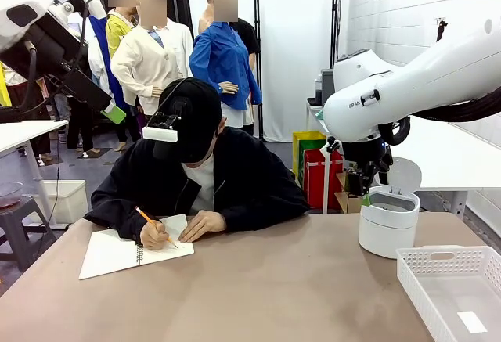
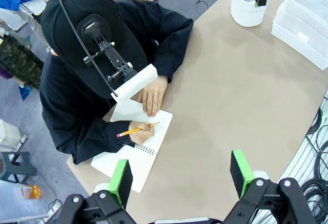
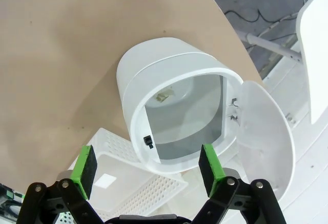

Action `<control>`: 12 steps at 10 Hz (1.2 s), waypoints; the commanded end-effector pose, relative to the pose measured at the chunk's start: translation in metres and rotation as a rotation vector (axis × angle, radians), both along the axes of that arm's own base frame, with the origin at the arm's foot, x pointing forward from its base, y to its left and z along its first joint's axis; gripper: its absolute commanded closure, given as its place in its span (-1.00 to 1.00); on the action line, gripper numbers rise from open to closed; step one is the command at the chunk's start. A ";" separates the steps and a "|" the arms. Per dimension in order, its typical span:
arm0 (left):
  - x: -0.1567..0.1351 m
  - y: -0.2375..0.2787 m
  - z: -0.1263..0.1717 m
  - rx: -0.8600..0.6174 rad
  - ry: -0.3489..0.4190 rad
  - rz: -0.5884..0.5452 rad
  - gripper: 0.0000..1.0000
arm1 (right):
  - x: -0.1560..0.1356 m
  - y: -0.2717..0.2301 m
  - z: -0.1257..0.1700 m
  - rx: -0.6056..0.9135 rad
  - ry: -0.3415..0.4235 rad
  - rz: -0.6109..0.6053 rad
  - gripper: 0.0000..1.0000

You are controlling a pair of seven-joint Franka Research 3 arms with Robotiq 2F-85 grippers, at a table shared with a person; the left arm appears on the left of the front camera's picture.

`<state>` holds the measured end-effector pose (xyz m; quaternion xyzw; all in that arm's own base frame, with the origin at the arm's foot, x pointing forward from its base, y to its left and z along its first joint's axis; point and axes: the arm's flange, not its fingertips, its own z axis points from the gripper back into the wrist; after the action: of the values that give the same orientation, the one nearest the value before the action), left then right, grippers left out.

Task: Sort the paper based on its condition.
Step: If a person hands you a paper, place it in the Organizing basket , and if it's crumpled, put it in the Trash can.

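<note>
Front view: the right end effector [image 1: 365, 188] hangs at centre right of the frame, directly over the open mouth of the round white bin [image 1: 387, 236]. The bin's lid [image 1: 407, 173] stands flipped up behind it. Right wrist view looks down between the green pads [image 3: 86, 168], which stand wide apart with nothing between them. Inside the bin, at the middle of that frame, a small pale lump lies on the bottom. It seems to be a paper wad [image 3: 163, 97], though it is too small to be sure. At lower right of the front frame, a white lattice tray [image 1: 446, 254] sits just beside the bin, with a flat white slip [image 1: 472, 322] on its floor. Left wrist view shows the left end effector [image 2: 181, 177] at the bottom edge, spread wide and empty, high above the desk [image 2: 230, 90]. At centre left of that frame, a person's hand [image 2: 141, 134] holds a pencil [image 2: 128, 131] on a spiral notebook [image 2: 156, 139].
</note>
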<state>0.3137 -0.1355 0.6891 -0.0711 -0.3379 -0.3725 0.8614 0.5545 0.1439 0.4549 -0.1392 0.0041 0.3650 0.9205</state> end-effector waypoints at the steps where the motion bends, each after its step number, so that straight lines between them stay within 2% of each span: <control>1: -0.001 0.001 0.000 0.001 0.003 0.001 -1.00 | 0.000 0.001 0.000 -0.019 -0.012 -0.003 -1.00; 5: -0.001 0.001 0.000 0.001 0.003 0.001 -1.00 | 0.000 0.000 0.000 0.000 0.000 0.001 -1.00; 6: -0.001 0.001 0.000 0.001 0.003 0.001 -1.00 | -0.042 0.001 0.028 0.130 -0.005 0.055 -1.00; 7: -0.001 0.001 0.000 0.001 0.003 0.001 -1.00 | -0.069 0.004 0.051 0.230 -0.030 0.083 -1.00; 10: -0.001 0.001 0.000 0.001 0.003 0.001 -1.00 | -0.111 0.014 0.109 0.459 -0.157 0.158 -1.00; 12: -0.001 0.001 0.000 0.001 0.003 0.001 -1.00 | -0.126 0.020 0.143 0.630 -0.219 0.234 -1.00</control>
<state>0.3137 -0.1355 0.6891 -0.0712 -0.3379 -0.3726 0.8614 0.4294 0.1708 0.6106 0.0716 -0.1979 0.4092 0.8878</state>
